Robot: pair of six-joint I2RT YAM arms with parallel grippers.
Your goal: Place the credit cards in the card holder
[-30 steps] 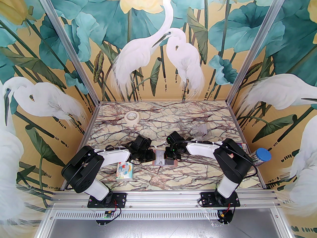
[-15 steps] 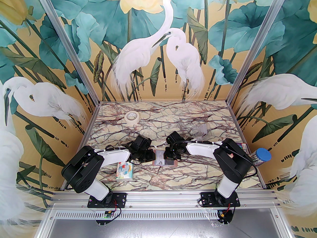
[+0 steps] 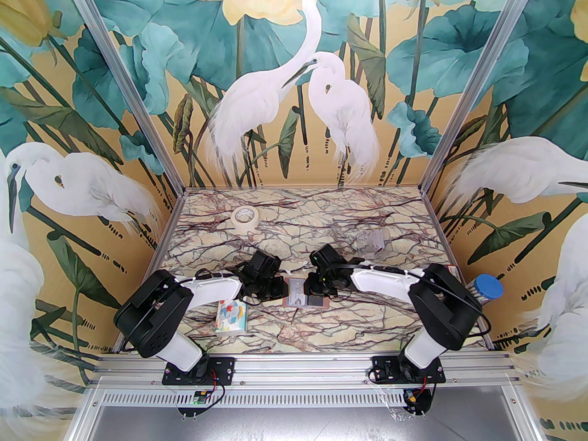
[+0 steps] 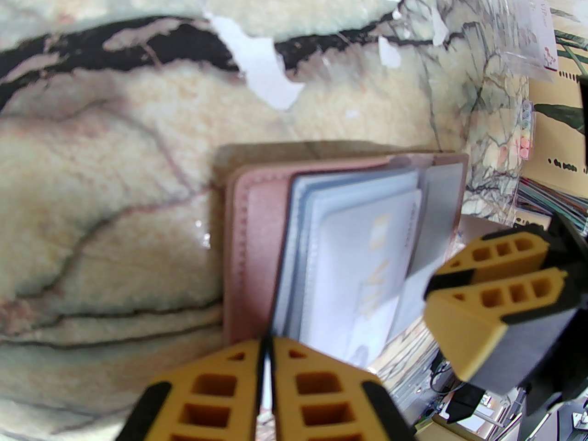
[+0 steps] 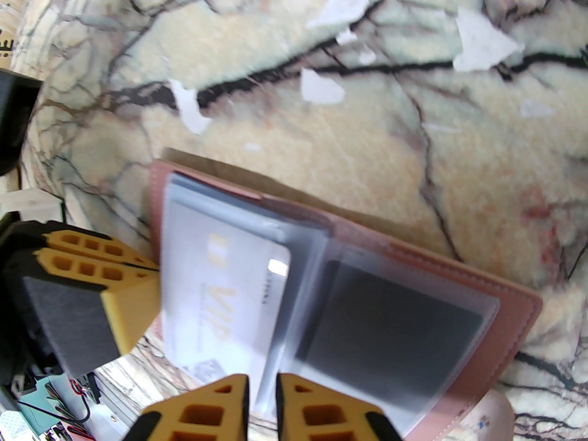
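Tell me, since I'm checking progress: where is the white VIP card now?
In the right wrist view, the white VIP card lies over the left half of the open card holder, left of the dark card in its sleeve.

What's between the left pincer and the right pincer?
The open pink card holder, carrying a pale VIP card, lies between the left pincer and right pincer; both wrist views show it.

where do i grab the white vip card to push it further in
Likely the near end of the white VIP card, jutting past the card holder rim: pinch its flat faces from the arms' side, since the rest sits sleeved.
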